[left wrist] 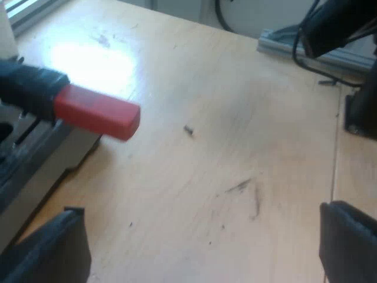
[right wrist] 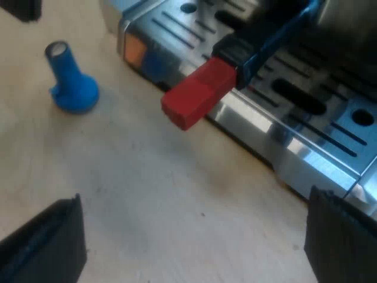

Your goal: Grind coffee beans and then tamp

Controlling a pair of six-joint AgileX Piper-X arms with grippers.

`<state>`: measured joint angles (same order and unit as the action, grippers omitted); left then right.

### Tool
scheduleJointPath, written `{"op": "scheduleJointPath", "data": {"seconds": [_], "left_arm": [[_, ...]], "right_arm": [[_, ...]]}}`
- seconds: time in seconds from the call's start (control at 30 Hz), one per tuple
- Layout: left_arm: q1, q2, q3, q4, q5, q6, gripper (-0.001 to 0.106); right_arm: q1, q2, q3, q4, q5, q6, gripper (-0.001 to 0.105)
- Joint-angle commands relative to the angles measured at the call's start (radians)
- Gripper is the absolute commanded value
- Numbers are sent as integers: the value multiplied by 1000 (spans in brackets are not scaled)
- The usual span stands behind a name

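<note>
Wooden table [left wrist: 235, 147]: left tool [left wrist: 197, 247], right tool [right wrist: 191, 242] gape wide, empty; red handle end [right wrist: 197, 94] ahead, untouched.

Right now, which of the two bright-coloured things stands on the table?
The blue tamper: it stands upright on the table by itself. The red handle end sticks out from the espresso machine's front, off the table.

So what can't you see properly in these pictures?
- Handle: in the left wrist view the picture's edge cuts it off behind its red end, so the metal holder and any coffee in it cannot be made out.
- Espresso machine: in the right wrist view everything above its slotted base is cut off by the edge.
- Blue tamper: in the right wrist view its underside is against the table, hidden by the tamper itself.
</note>
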<state>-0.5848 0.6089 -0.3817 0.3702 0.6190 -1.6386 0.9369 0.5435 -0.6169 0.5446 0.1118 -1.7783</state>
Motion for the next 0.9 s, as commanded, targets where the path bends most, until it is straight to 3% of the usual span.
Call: {"op": "scheduleJointPath", "data": {"seconds": [0.03, 0.2, 0.33, 0.43, 0.53, 0.7, 0.9], "left_arm": [[-6, 20, 8, -39, -12, 5, 81], [-6, 50, 8, -39, -12, 5, 81], [-6, 57, 8, -39, -14, 5, 81], [-6, 57, 8, -39, -14, 5, 81], [-6, 57, 8, -39, -14, 5, 81], [-6, 57, 8, -39, -14, 5, 81], [-6, 57, 8, -39, -14, 5, 81]], "right_arm": [[46, 19, 33, -87, 98, 33, 77], [117, 80, 84, -225, 211, 64, 77], [186, 163, 89, -285, 360, 131, 77], [227, 219, 89, -335, 402, 146, 76], [264, 281, 89, -400, 442, 198, 66], [302, 380, 89, -486, 598, 286, 51], [304, 462, 89, -575, 609, 347, 39]]}}
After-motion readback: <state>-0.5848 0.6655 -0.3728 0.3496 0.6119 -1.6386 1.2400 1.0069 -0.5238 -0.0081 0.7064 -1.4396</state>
